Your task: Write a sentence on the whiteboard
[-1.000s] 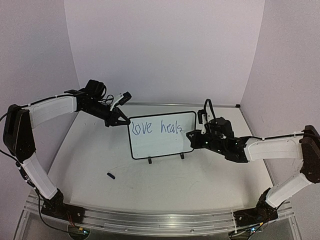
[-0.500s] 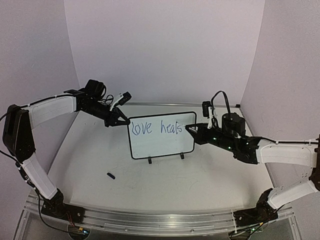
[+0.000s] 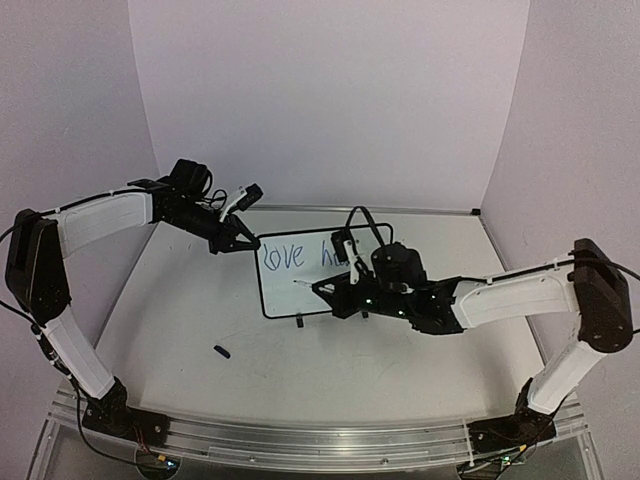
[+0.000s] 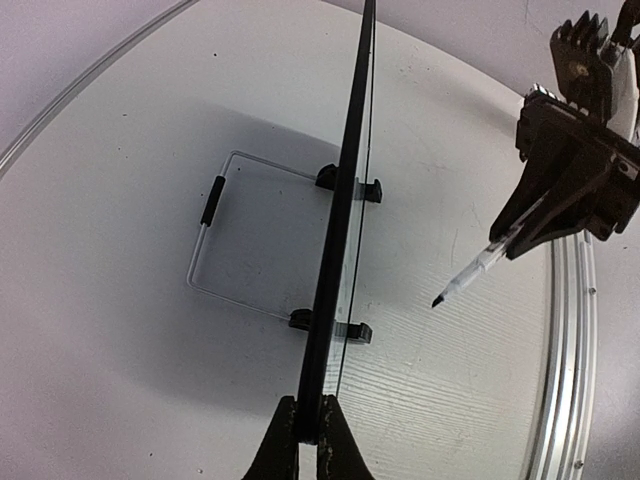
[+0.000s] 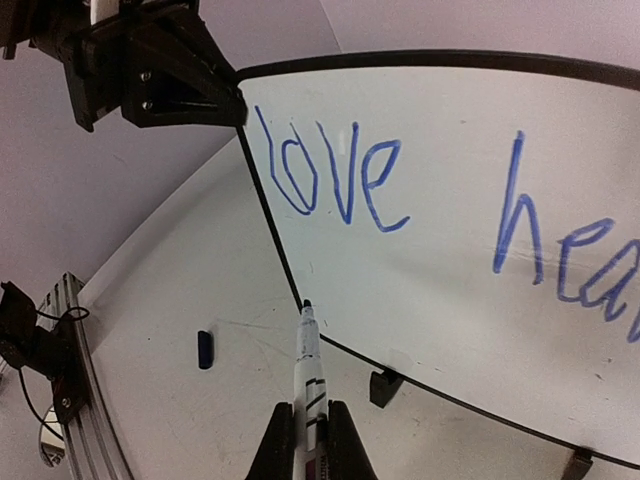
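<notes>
right end effector (image 3: 330, 290) is clamped tight on the marker (image 5: 308, 360), tip poking out toward the lower left of the whiteboard (image 3: 280, 300). the board stands upright on its little feet mid tabletop (image 3: 200, 310). left end effector (image 3: 243, 243) is pinched shut on the board's upper left edge, bracing it. the sentence (image 5: 330, 175) shows "love heals" on the top row. the bottom row looks blank, so my guess is the next word starts down here.

tips imo:
- in the left wrist view the tip looks a bit off the face, so come in gently and square.
- go light on pressure. a board on two small feet could tip or skid under a hard push, even with the brace.
- in the right wrist view the tip sits right by the black frame, so start a touch further in.
- leave room under "love" so the loops don't collide.

marker cap (image 3: 221, 351) lies front-left on the tabletop, well apart from all this, so no issue.
</notes>
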{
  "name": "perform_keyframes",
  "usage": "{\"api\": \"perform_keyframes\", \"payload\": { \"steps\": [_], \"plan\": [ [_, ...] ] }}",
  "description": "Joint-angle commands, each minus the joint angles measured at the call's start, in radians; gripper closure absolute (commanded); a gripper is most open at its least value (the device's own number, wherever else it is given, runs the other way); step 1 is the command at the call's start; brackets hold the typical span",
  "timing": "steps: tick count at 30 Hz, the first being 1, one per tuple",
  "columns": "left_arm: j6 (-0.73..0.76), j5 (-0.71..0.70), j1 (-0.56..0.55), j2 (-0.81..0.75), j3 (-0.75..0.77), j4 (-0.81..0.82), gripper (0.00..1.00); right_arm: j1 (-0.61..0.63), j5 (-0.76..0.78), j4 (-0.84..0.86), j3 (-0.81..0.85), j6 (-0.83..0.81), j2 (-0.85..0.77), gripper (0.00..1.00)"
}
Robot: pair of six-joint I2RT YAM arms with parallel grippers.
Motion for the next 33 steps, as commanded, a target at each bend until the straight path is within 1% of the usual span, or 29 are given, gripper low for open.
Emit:
{"api": "perform_keyframes", "payload": {
  "steps": [1,10,19,26,33],
  "plan": [
    [0.022,-0.027,0.008,-0.038,0.003,0.036,1.00,0.028,0.023,0.053,0.108,-0.008,0.119,1.00],
    [0.023,-0.029,0.007,-0.041,0.003,0.037,1.00,0.036,0.052,0.061,0.189,0.009,0.251,1.00],
    [0.023,-0.031,0.007,-0.049,0.002,0.037,1.00,0.036,0.149,0.059,0.210,0.042,0.299,1.00],
    [0.024,-0.033,0.007,-0.052,0.002,0.038,1.00,0.036,0.106,0.053,0.246,0.018,0.330,1.00],
    [0.026,-0.036,0.008,-0.056,0.000,0.038,1.00,0.037,0.104,0.029,0.243,0.026,0.367,1.00]
  ]
}}
